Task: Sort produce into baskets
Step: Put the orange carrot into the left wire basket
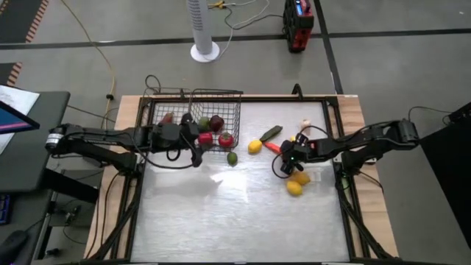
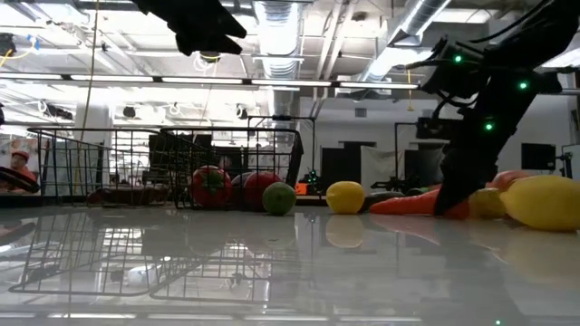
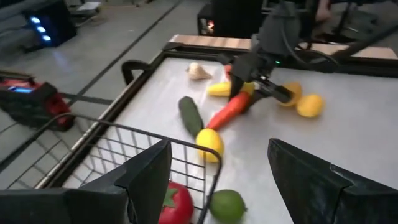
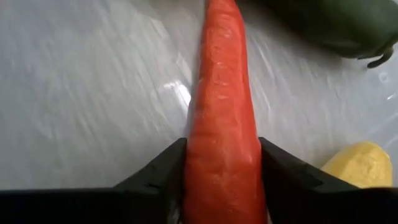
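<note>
An orange-red carrot lies on the table right of centre, and my right gripper is closing on it; it also shows in the low view. My left gripper hangs open and empty over the near side of the taller wire basket; the shallower basket adjoins it on the left. A dark red fruit and a green one lie in the taller basket. Two red tomatoes sit by its near wall. My right gripper has the carrot's thicker part between its two fingers, one on each side, lying across it. It comes from above, slanting in from the table's right. The carrot lies along the table, its thin end pointing away from the gripper.
A lime and a lemon lie between the basket and the carrot. A dark green cucumber lies just beyond the carrot, a pale piece farther back. Yellow fruits lie near the right gripper.
</note>
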